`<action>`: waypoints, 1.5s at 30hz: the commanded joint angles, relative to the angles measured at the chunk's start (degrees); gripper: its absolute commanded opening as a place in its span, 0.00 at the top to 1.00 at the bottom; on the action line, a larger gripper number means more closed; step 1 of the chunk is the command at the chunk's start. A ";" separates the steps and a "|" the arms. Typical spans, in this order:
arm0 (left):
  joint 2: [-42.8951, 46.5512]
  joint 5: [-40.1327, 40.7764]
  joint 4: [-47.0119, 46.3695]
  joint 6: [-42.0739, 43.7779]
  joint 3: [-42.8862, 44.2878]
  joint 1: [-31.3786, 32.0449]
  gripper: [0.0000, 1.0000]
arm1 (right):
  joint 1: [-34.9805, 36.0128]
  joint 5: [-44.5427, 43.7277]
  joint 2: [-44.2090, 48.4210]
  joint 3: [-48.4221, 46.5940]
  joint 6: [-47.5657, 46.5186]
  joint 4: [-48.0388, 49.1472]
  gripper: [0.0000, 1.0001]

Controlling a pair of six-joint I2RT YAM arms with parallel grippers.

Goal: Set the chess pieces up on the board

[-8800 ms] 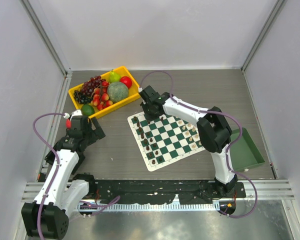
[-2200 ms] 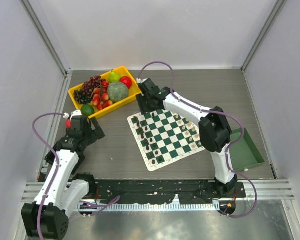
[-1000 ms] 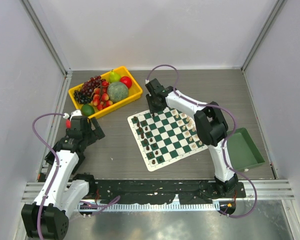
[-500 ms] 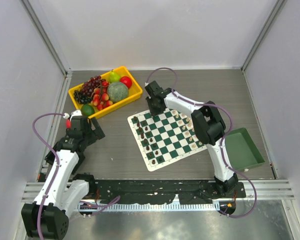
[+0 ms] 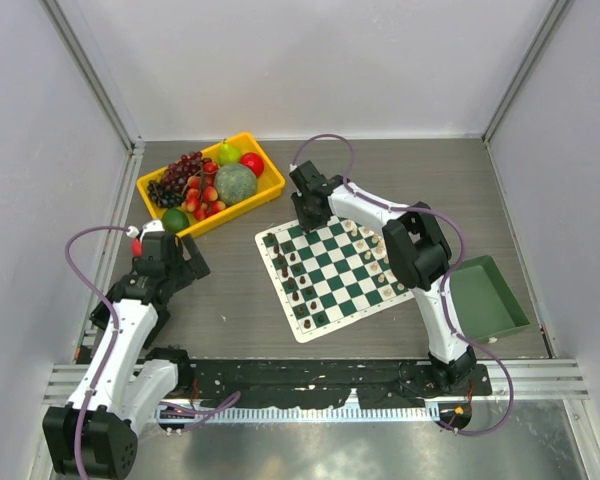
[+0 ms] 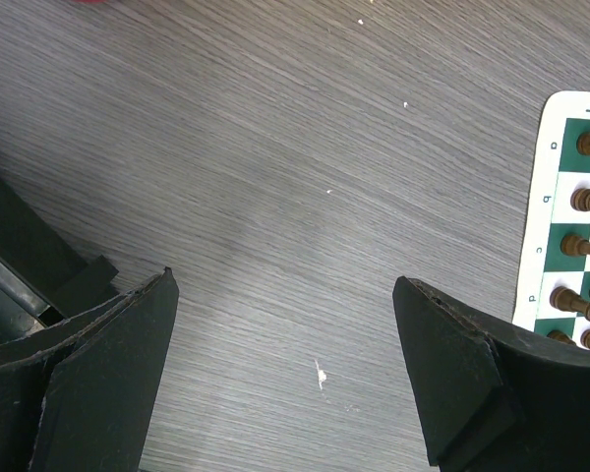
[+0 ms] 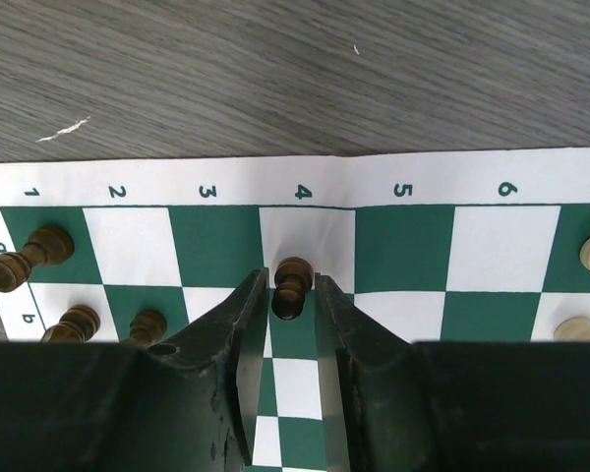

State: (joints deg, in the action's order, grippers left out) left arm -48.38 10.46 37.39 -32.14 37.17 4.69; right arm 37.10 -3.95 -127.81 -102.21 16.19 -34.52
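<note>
While barely apart, right fingers (image 7: 250, 323) around dark piece (image 7: 291, 286)

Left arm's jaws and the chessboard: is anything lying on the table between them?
Nothing but bare grey tabletop. The left wrist view shows it running from the open jaws to the board and its white edge, and the overhead view agrees.

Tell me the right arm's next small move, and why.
Probably carry the dark piece, pinched in the right gripper over file 4, leftward to the bare white square under the 2; the other dark pieces stand in files 1 and 2.
</note>
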 commanded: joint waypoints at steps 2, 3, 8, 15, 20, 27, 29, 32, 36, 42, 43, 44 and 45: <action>-0.05 0.00 -1.18 0.41 1.24 -0.29 0.01 | -0.01 -0.62 1.60 -2.55 -0.45 1.13 0.69; -0.13 0.00 -1.18 0.41 1.33 -0.29 0.01 | -0.01 -0.54 1.68 -2.55 -0.54 1.12 0.69; -0.14 0.00 -1.26 0.32 1.06 -0.29 0.01 | 0.07 -0.80 2.47 -2.46 -0.63 1.21 0.81; -0.22 -0.09 -1.44 0.41 1.15 -0.29 0.01 | 0.95 -1.24 3.79 -2.81 -0.72 1.12 0.89; -0.40 0.00 -1.44 0.41 1.15 -0.29 0.01 | 2.88 -1.68 3.53 -4.39 -0.72 1.21 0.89; 0.30 0.97 -0.74 0.76 0.89 -0.29 0.01 | 4.91 -1.94 0.81 -7.29 -0.54 0.25 0.90; 0.48 1.14 -0.56 0.76 0.80 -0.29 0.01 | 5.35 -1.86 0.02 -8.26 -0.63 -0.02 0.89; 0.66 1.23 -0.65 0.85 0.98 -0.29 0.01 | 5.70 -1.86 -0.95 -9.40 -0.72 -0.72 0.89; 0.65 1.23 -0.47 0.85 0.98 -0.21 0.01 | 6.14 -1.50 -3.05 -12.04 -0.81 -1.95 0.89; 0.57 1.41 -0.38 1.03 0.98 -0.21 0.01 | 6.93 -1.94 -5.08 -13.89 -1.07 -3.36 0.89; 0.57 1.41 -0.38 1.11 0.98 -0.29 0.01 | 6.84 -1.94 -5.17 -13.80 -1.07 -3.44 0.89; 0.57 1.41 -0.21 1.03 0.98 -0.29 0.01 | 6.93 -2.03 -5.43 -13.80 -1.24 -3.62 0.88; 0.74 1.67 -0.30 1.11 0.80 -0.29 0.01 | 7.11 -2.21 -5.52 -13.89 -1.07 -3.80 0.89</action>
State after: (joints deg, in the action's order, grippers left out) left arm -48.58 10.90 37.58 -32.03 37.15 4.69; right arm 43.42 -4.91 -133.16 -113.56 15.53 -37.17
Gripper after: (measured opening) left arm 0.991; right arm 0.201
